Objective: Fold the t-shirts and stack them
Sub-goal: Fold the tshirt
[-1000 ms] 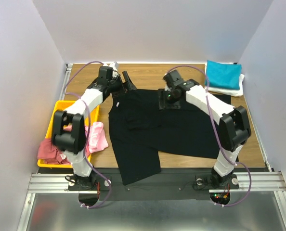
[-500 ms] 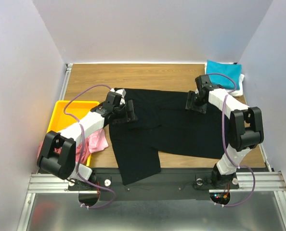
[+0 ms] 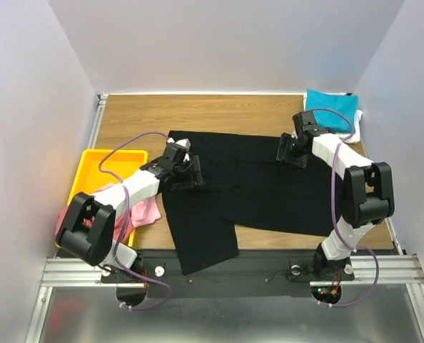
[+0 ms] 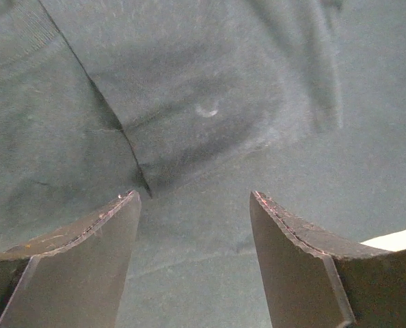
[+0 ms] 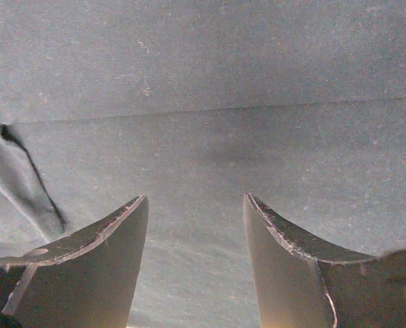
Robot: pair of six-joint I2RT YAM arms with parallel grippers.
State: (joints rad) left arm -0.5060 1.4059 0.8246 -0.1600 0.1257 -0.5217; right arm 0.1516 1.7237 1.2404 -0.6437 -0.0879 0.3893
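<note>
Beside the yellow tray (image 3: 91, 161), the black t-shirt (image 3: 269, 193) was spread, with left gripper (image 4: 193, 198) and right gripper (image 5: 195, 198) held open-jawed and empty above it; both edges were judged best pinched evenly.

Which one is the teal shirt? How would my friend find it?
Start at the wooden table and go to its far right corner. The teal t-shirt lies there folded on a white t-shirt, the only blue-green cloth in sight.
</note>
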